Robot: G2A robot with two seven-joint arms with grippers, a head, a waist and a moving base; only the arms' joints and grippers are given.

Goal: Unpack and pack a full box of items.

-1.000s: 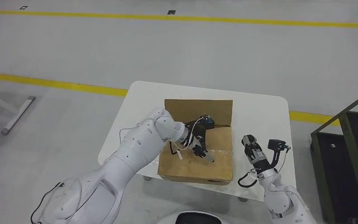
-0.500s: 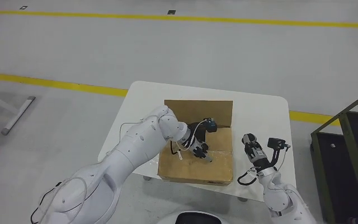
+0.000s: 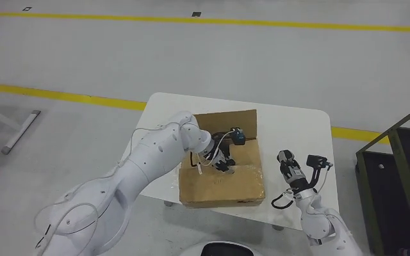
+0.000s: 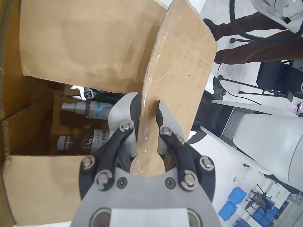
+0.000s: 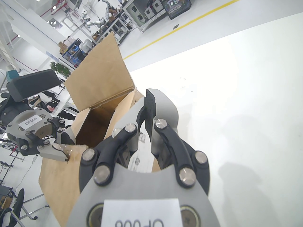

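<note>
A brown cardboard box [image 3: 221, 185] stands in the middle of the white table [image 3: 288, 128]. My left gripper [image 3: 225, 165] is over the box, partly open around the edge of a taped top flap [image 4: 180, 60], which stands lifted between its fingers [image 4: 136, 106]. Through the gap under the flaps I see a clear spray bottle [image 4: 80, 106] and a brown bottle [image 4: 78, 141] lying inside the box. The far flap [image 5: 94, 86] stands upright. My right gripper [image 3: 282, 155] rests above the table to the right of the box, shut with nothing in it [image 5: 148, 103].
The table has bare room to the right of and behind the box. A dark metal rack [image 3: 384, 179] stands on the floor past the table's right edge. The box sits close to the table's front edge.
My left gripper has drawn back and to the left with the flap, raising it. The box has turned slightly and shifted left. The right arm has hardly moved.
</note>
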